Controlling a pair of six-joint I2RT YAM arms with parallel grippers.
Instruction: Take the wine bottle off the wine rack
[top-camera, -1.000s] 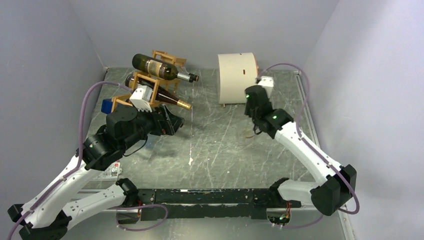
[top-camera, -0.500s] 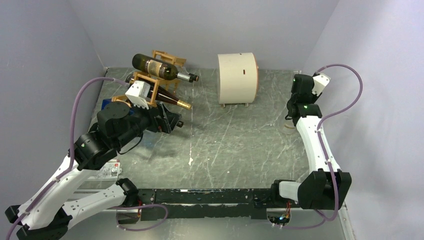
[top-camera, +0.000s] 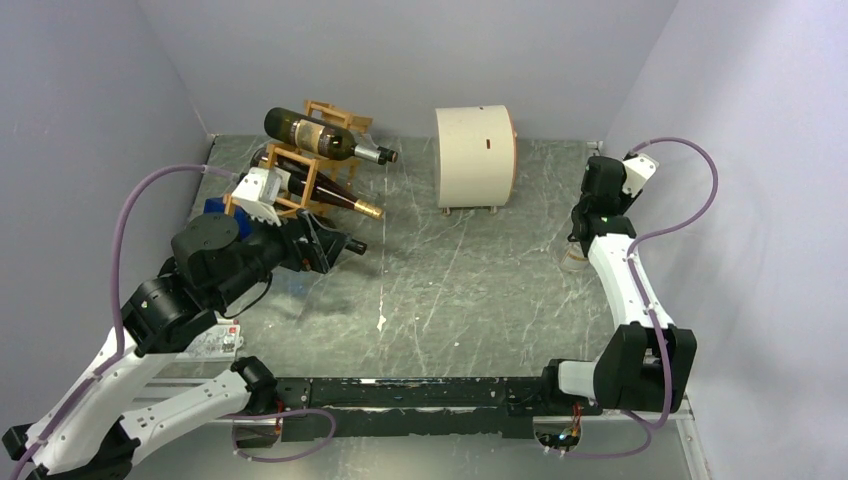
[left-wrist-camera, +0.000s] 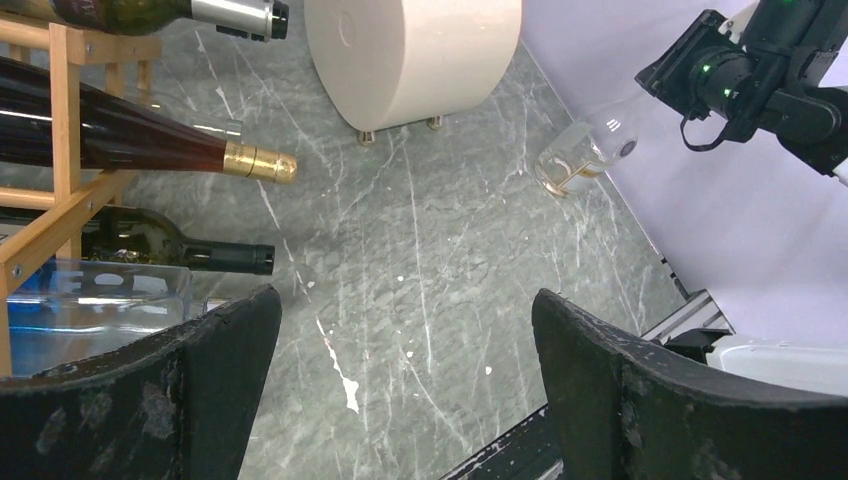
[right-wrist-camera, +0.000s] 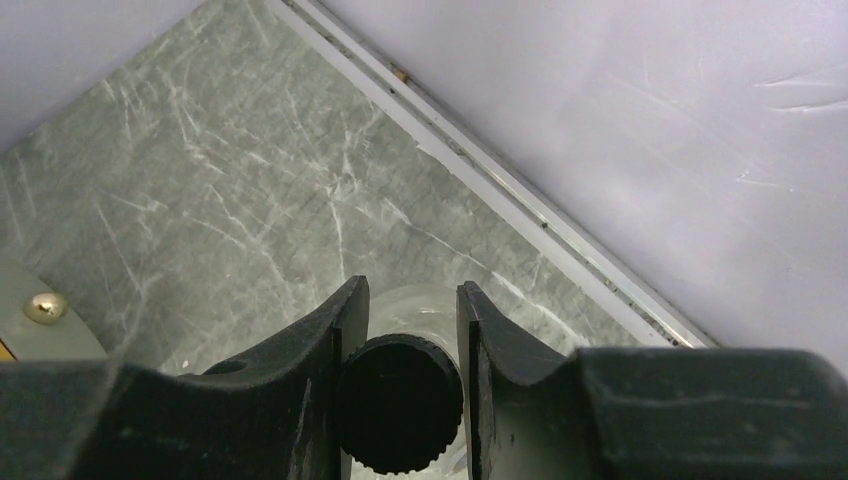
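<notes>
My left tool (left-wrist-camera: 405, 310) gapes wide by the wine rack (left-wrist-camera: 62, 130); right tool (right-wrist-camera: 410, 300) clamps a clear bottle (left-wrist-camera: 575, 160). The wine bottle (left-wrist-camera: 130, 140) looks heavy, slick glass; I'd take its neck.

Both arms white shells, black joints: left arm (top-camera: 95, 385), right arm (top-camera: 628, 285). Purple cable (top-camera: 122, 215) on each. Green lights (top-camera: 604, 217) on right. Left gripper (left-wrist-camera: 405, 390) fingers (left-wrist-camera: 225, 370) black, scuffed.

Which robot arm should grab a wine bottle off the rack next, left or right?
Left. Its open left gripper sits next to the wine rack, facing the gold-capped wine bottle. The right gripper is far across the table and already shut on a clear bottle.
</notes>
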